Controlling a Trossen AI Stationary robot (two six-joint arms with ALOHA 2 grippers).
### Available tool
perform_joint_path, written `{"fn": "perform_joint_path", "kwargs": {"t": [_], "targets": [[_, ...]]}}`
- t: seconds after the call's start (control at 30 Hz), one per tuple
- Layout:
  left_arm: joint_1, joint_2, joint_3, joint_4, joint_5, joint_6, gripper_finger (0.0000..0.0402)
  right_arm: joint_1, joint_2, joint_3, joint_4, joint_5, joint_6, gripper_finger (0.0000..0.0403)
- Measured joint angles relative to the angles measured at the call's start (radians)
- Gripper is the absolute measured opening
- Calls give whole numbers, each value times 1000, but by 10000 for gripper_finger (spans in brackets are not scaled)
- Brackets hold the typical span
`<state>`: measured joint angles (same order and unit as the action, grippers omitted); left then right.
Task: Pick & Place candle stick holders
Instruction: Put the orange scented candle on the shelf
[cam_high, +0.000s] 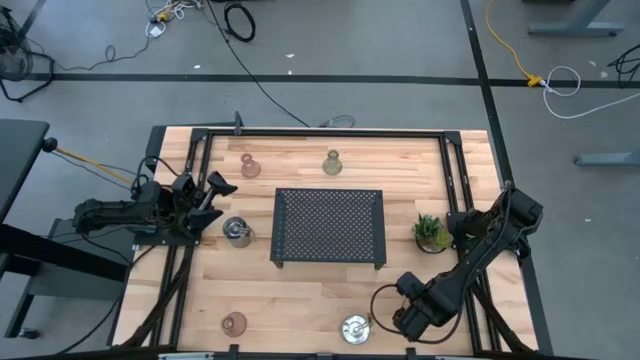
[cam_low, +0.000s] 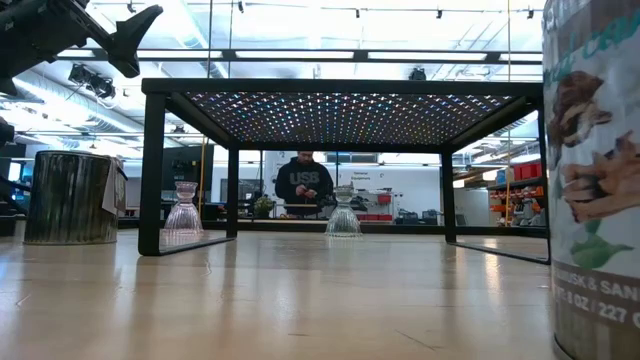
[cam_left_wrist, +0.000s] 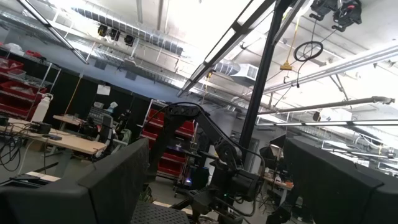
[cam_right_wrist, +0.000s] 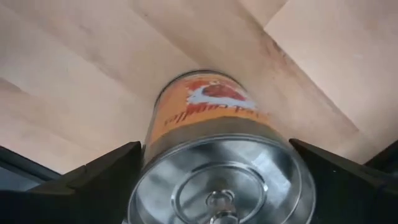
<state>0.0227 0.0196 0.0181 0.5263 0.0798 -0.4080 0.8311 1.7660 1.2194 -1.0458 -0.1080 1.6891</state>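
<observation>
Grey floor (cam_high: 400, 40) is showing around the wooden table (cam_high: 300, 290) in the high view. Black cable (cam_high: 262, 90) and a yellow cable (cam_high: 508, 48) are trailing across the floor beyond the table's far edge; dark tape lines are crossing it. In the low view, a person in a dark top (cam_low: 303, 182) is standing at a bench far behind the table. Ceiling strip lights (cam_low: 330, 25) are glaring overhead. Red storage bins (cam_left_wrist: 13, 93) are lining shelves along a dark wall, and silver ductwork (cam_left_wrist: 130, 43) is running under the ceiling.
</observation>
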Motion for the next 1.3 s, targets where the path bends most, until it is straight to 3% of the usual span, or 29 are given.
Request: {"fn": "perform_joint_path", "kwargs": {"t": [0.3,0.77,0.97,1.3], "targets": [[0,0,0,0,0,1,374,1,0,0,50,-4,-101,400],[0,0,0,0,0,2,374,2,0,-14,37,-18,-73,399],[0,0,0,0,0,1,374,-1,-8,-62,88,-77,-49,347],[0,0,0,0,0,2,374,-15,-6,-68,98,-118,-47,346]]}}
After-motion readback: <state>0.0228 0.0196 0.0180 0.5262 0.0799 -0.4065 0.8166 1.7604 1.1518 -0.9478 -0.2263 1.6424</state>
